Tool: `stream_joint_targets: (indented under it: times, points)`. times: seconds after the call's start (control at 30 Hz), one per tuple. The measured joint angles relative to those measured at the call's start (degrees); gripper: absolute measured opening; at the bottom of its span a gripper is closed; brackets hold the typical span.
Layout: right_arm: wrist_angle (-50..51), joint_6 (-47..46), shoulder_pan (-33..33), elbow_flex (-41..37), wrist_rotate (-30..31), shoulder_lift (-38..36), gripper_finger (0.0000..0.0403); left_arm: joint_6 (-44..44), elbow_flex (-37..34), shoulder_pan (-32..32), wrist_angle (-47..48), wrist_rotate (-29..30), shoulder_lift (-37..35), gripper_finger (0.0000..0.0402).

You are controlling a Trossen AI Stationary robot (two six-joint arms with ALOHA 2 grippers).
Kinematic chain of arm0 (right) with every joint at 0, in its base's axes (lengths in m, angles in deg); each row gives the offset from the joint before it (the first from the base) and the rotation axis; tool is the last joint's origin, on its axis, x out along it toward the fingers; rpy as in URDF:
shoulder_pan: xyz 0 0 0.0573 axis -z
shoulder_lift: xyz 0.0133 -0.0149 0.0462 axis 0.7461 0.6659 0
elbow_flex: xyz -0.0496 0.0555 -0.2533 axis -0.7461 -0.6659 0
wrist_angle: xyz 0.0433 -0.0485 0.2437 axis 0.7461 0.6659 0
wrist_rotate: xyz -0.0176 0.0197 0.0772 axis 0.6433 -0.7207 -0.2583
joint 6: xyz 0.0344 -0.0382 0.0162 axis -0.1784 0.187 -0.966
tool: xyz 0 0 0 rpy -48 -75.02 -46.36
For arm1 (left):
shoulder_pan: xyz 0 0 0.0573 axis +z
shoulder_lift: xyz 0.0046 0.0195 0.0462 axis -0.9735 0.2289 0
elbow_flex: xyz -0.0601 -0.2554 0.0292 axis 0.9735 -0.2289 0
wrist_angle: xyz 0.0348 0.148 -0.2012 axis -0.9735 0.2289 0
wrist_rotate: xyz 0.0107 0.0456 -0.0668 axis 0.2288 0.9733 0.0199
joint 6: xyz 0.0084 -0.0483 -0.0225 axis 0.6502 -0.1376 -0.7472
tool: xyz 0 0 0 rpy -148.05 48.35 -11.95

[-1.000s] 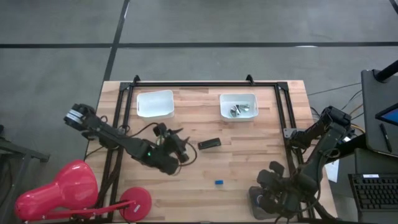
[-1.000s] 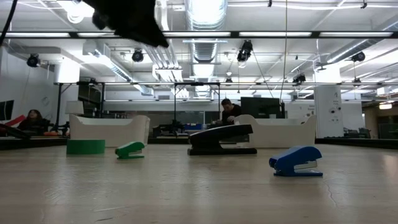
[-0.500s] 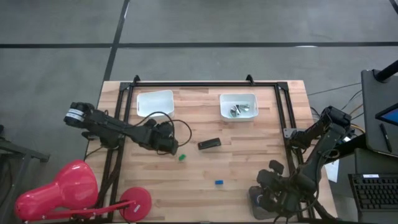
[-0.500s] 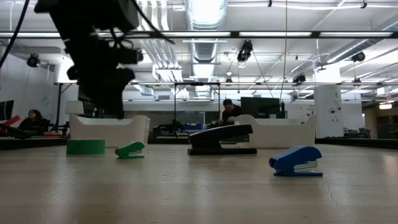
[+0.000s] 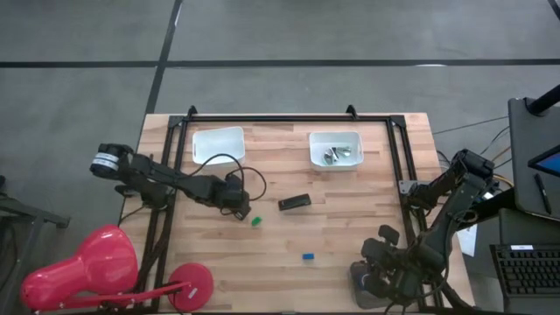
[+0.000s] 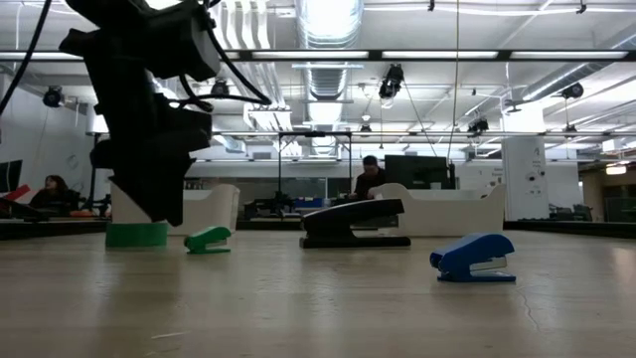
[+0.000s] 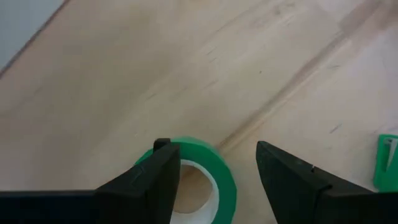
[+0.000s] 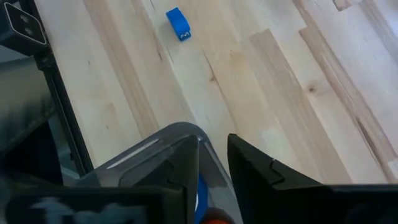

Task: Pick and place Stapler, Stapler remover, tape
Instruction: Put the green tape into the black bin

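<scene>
Green tape roll (image 7: 202,180) flat on the table (image 5: 350,227), left of centre, hole up, so no long axis along the table and no heading to speak of. Left tool (image 7: 214,180) lowered over it, fingers about half open: one finger (image 7: 149,180) over the roll's rim, the other well clear beyond the outside; nothing gripped yet. In the low view only a green strip (image 6: 137,235) visible under the dark wrist.

Small green piece (image 5: 255,221) lying just right of that tool on the table. Black stapler (image 5: 294,202) further right, near table centre, long axis left–right with a slight tilt, right end a touch farther. Small blue piece (image 5: 308,256) nearer, apart. Two white bins (image 5: 218,145) at the far side; right one (image 5: 336,149) with metal bits inside.

Right tool (image 8: 213,168) parked at near right edge over a dark holder, fingers narrowly apart, gripping nothing visible.

Risk, as judged: finger landing on the rim, roll skidding or tipping on closing; open fingers possibly nudging the green piece.
</scene>
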Motion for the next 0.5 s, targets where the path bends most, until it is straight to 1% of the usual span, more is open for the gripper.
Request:
stream_joint_targets:
  times: [0.23,0.4,0.5]
  points:
    - [-0.02,0.03,-0.04,-0.03,1.05,0.00,0.0072,-1.99,-0.16,0.02,0.97,-2.66,-0.01,0.0213]
    - [-0.01,0.03,-0.04,-0.13,1.05,0.00,0.0078,-4.06,0.01,-0.03,1.24,-6.59,0.07,0.0213]
    - [0.00,0.03,0.00,-0.13,1.05,0.00,0.0082,-4.68,-0.23,-0.14,1.06,-7.14,0.13,0.0207]
